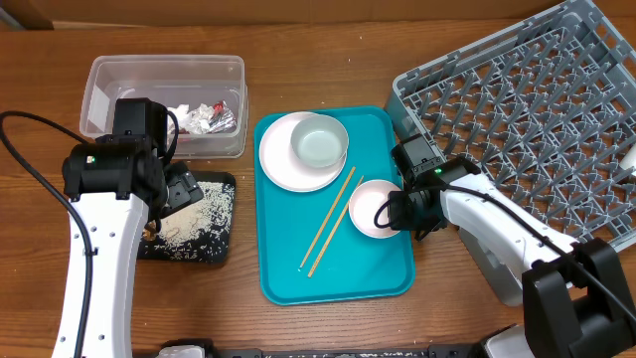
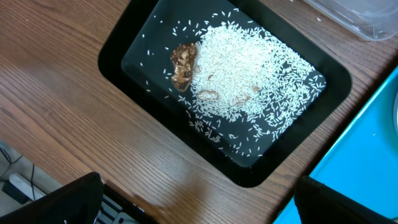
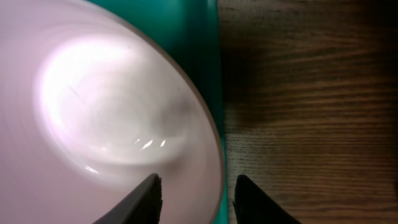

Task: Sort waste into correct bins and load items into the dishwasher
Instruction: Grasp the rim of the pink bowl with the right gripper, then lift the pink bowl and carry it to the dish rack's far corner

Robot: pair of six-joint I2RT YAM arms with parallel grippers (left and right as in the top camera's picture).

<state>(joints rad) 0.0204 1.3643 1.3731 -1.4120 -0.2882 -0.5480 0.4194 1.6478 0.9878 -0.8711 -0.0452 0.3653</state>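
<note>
My left gripper [image 2: 199, 202] hangs wide open over the black tray [image 2: 112, 56] of rice [image 2: 249, 74], while at the teal tray's [image 3: 186, 37] right edge my right gripper [image 3: 196, 196] straddles the pink bowl's [image 3: 112, 112] rim, jaws narrow, grip uncertain, so I judge the next move is clamping and lifting it to the dish rack [image 1: 517, 109].

Right claw [image 1: 390, 211] at the pink bowl [image 1: 370, 207] rim, on the teal tray [image 1: 338, 268]

- Clad in smooth white shell along the left arm [image 1: 94, 259] and right arm [image 1: 497, 234], with boxy black joint housings
- Lit by a tiny green lamp [image 1: 434, 171] near each wrist
- Trailed by thin black cables [image 1: 30, 149], looping wide at the left
- Tipped with plain matte black tapered fingers [image 3: 149, 199]
</note>
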